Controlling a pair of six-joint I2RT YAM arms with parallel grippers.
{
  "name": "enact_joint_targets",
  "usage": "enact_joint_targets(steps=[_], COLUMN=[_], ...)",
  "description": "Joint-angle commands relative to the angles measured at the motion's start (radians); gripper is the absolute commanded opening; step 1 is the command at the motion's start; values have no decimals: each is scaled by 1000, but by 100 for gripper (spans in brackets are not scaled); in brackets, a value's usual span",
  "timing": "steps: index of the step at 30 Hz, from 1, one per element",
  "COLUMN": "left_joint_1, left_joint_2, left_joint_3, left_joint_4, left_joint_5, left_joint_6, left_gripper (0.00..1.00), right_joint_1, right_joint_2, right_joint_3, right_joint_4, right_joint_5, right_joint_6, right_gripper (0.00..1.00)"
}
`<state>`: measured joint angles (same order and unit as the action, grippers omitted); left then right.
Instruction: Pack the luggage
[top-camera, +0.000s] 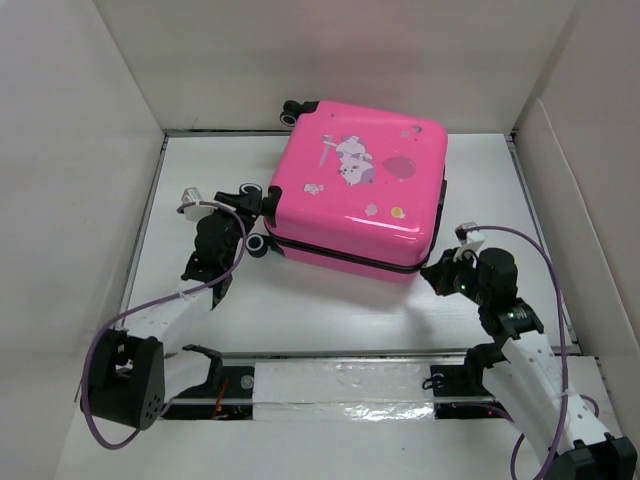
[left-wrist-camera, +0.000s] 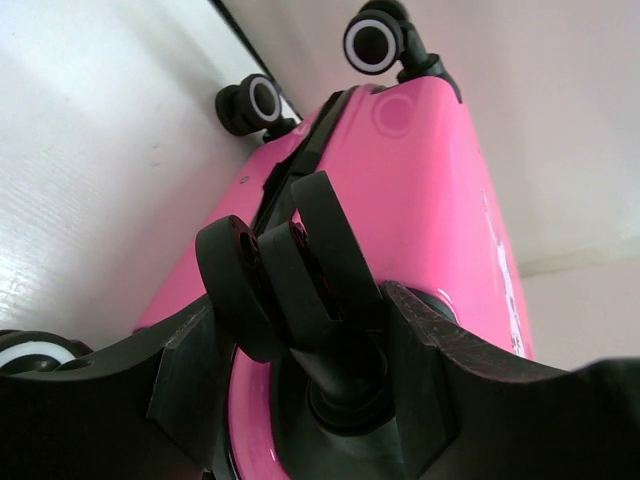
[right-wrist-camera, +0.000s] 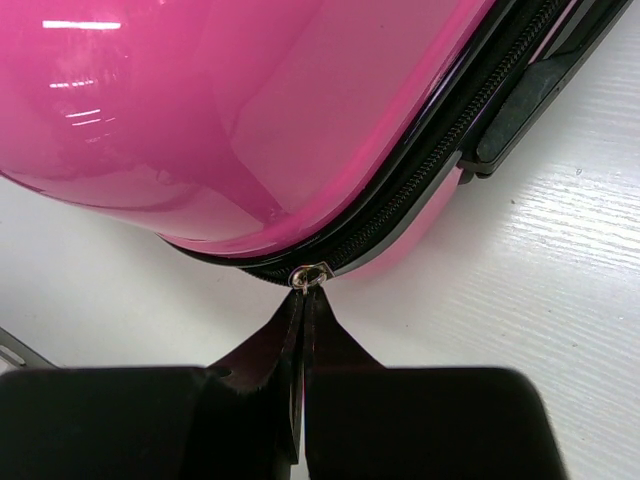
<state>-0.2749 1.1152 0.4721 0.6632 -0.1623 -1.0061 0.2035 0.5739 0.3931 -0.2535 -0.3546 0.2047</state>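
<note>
The bright pink luggage (top-camera: 355, 195) lies flat and closed on the white table, with cartoon stickers on its top shell. My left gripper (top-camera: 245, 203) is at its left side, and its fingers (left-wrist-camera: 450, 340) are closed around the stem of a black caster wheel (left-wrist-camera: 285, 275). My right gripper (top-camera: 438, 270) is at the near right corner. In the right wrist view it (right-wrist-camera: 305, 305) is shut on the small metal zipper pull (right-wrist-camera: 308, 274) of the black zipper (right-wrist-camera: 440, 170).
Other casters show at the far left corner (top-camera: 296, 108) and the near left corner (top-camera: 260, 243). A black side handle (right-wrist-camera: 525, 100) sits past the zipper. White walls (top-camera: 90, 170) close in the table on the left, back and right. A taped strip (top-camera: 340, 392) runs along the near edge.
</note>
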Motion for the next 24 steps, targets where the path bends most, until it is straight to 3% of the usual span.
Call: enact_joint_targets(steps=[1, 6, 9, 10, 13, 16, 21, 23, 24], left_joint_1=[2, 2, 2, 2, 2, 2, 2, 2, 2], left_joint_2=[23, 63, 77, 74, 39, -53, -260, -316, -343], left_joint_3=[56, 69, 76, 74, 82, 79, 56, 28, 19], left_joint_4=[81, 66, 59, 59, 29, -11, -96, -102, -96], left_joint_5=[-16, -28, -29, -32, -51, -89, -169, -166, -149], left_joint_6=[103, 113, 121, 124, 136, 141, 121, 112, 124], left_gripper=[0, 3, 25, 44, 74, 87, 92, 84, 72], right_joint_1=[8, 8, 8, 8, 8, 8, 8, 8, 8], right_joint_2=[-37, -28, -28, -28, -32, -28, -32, -31, -31], right_joint_3=[32, 35, 35, 35, 33, 35, 35, 33, 33], right_joint_4=[138, 143, 140, 138, 138, 140, 138, 140, 140], right_joint_5=[-49, -52, -52, -52, -52, -61, -67, -66, -66], right_joint_6=[-1, -4, -5, -5, -4, -2, -1, -1, -1], right_gripper=[0, 0, 0, 0, 0, 0, 0, 0, 0])
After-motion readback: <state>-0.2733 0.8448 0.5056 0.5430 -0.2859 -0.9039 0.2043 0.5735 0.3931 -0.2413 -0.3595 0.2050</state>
